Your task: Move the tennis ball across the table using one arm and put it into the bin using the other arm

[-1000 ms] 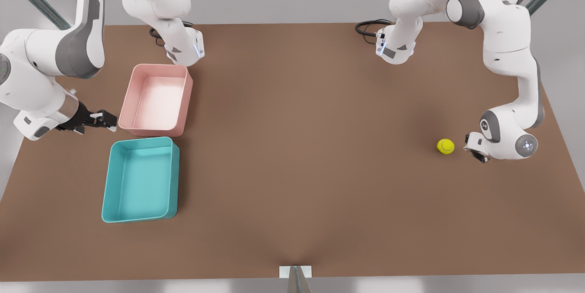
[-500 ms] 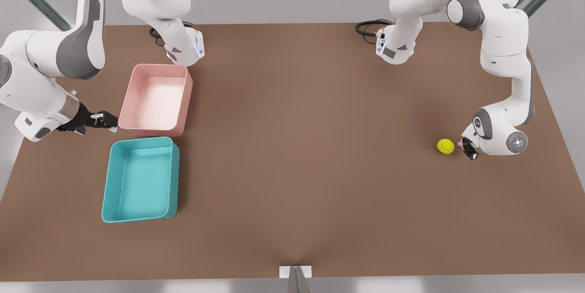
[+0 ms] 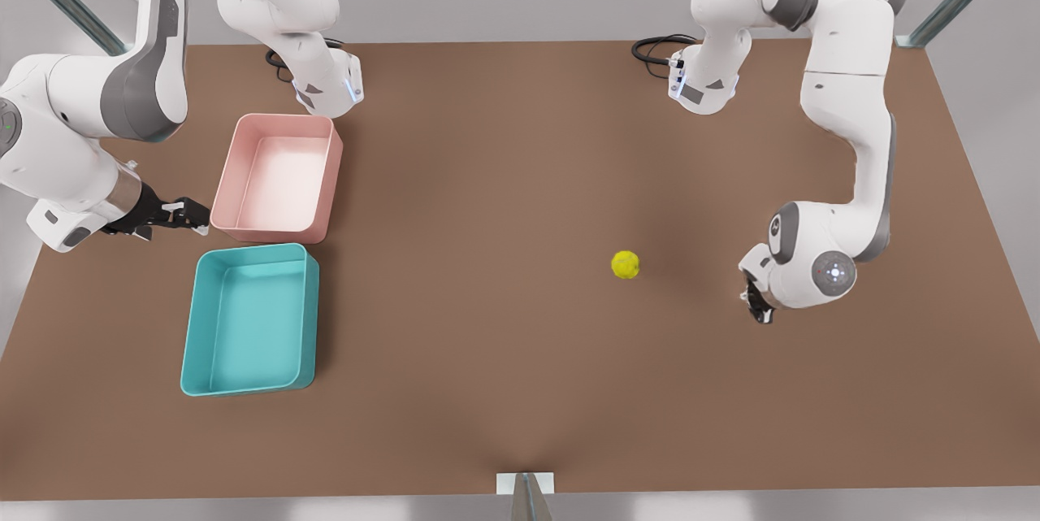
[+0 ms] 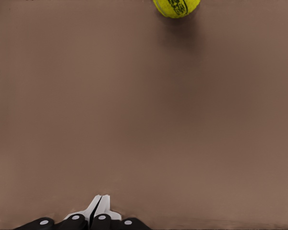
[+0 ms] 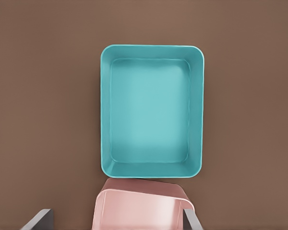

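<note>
The tennis ball lies free on the brown table, right of centre in the front view, and appears again as the yellow-green tennis ball ahead of my left gripper. My left gripper hangs low over the table at the front view's right, a clear gap from the ball, and the same left gripper shows its fingers pressed together, shut on nothing. My right gripper waits at the front view's left beside the pink bin, open and holding nothing.
A teal bin stands near the table's left side in the front view, with a pink bin just behind it. Both show below the right wrist as teal bin and pink bin. Black cables lie at the back edge.
The left gripper swept toward the front view's left and slightly nearer. The ball rolled well to the left, away from the gripper. The right arm stayed still.
</note>
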